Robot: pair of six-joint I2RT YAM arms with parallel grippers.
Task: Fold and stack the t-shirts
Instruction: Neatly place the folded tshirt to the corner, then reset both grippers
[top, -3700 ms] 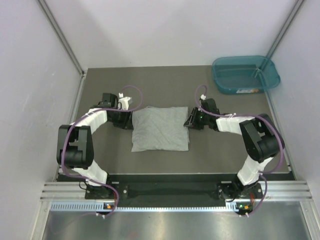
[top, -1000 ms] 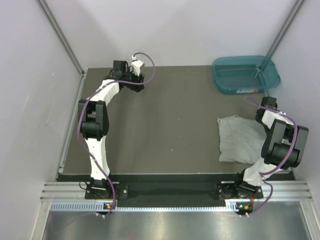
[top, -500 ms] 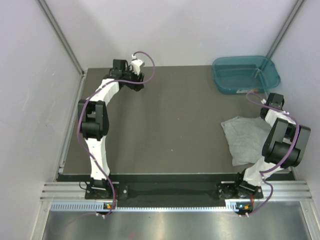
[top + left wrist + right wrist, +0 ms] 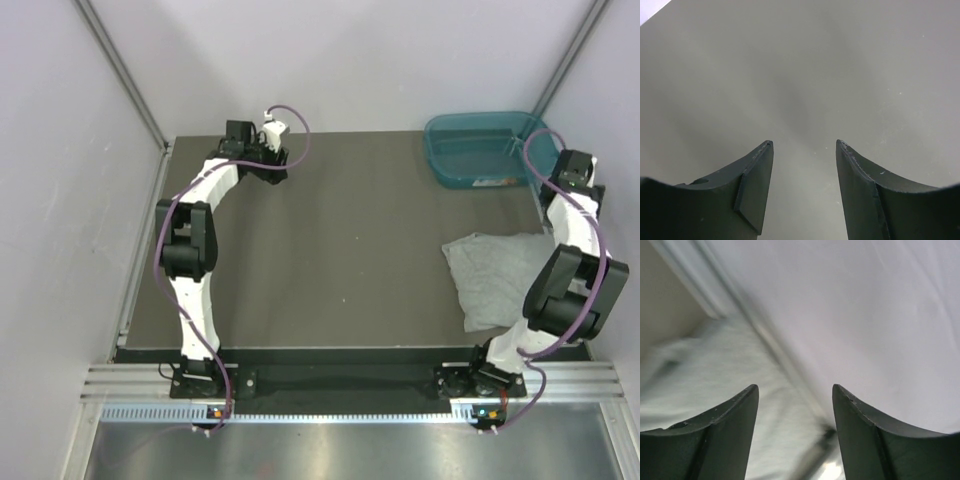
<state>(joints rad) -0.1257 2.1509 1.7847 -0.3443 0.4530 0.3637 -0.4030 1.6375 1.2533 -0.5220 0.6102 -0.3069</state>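
Observation:
One folded light grey t-shirt [image 4: 495, 275] lies at the right edge of the table, partly under the right arm. My right gripper [image 4: 577, 168] is raised at the far right, beside the teal tub, clear of the shirt. In the right wrist view its jaws [image 4: 795, 395] stand apart and hold nothing, with blurred grey cloth [image 4: 715, 370] and the white wall behind. My left gripper [image 4: 282, 165] is at the back of the table, left of centre. In the left wrist view it [image 4: 804, 146] is open over bare table, holding nothing.
A teal plastic tub [image 4: 490, 148] stands at the far right corner. White walls and metal rails [image 4: 125, 75] enclose the dark table [image 4: 340, 250]. The right arm's elbow [image 4: 575, 295] hangs over the shirt's right side.
The folded shirt went from the table's middle to the right edge, then skewed. My right gripper has let go and lifted away toward the tub. The left arm swung to the back and stays.

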